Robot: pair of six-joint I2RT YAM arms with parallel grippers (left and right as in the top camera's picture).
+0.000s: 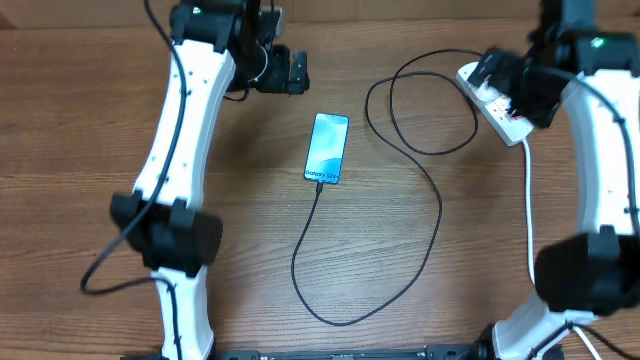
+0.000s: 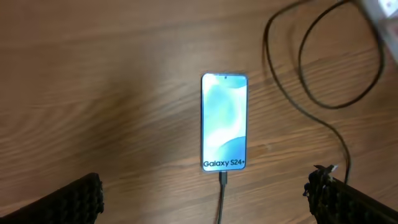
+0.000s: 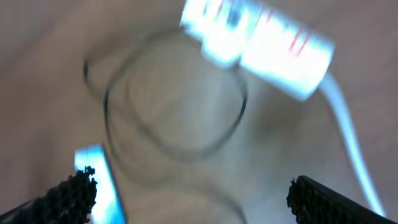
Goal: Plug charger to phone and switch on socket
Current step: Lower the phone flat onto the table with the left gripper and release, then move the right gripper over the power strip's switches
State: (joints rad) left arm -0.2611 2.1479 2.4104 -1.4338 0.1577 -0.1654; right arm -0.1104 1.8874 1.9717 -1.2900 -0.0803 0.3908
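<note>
Now, with charger (image 1: 420,250) seated in phone (image 1: 327,148), lower right tool (image 3: 189,186), spread open, squarely over socket (image 3: 267,46); press red switch (image 3: 297,42) with one tip. Leave left tool (image 2: 205,180), likewise open, aside.

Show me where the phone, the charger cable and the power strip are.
phone (image 2: 224,121), left wrist view, middle of its screen.
charger cable (image 2: 221,202), left wrist view, stretch just below the phone.
power strip (image 3: 283,55), right wrist view, white body.

Spread wide: left fingers (image 2: 68,202); likewise right fingers (image 3: 65,198).
</note>
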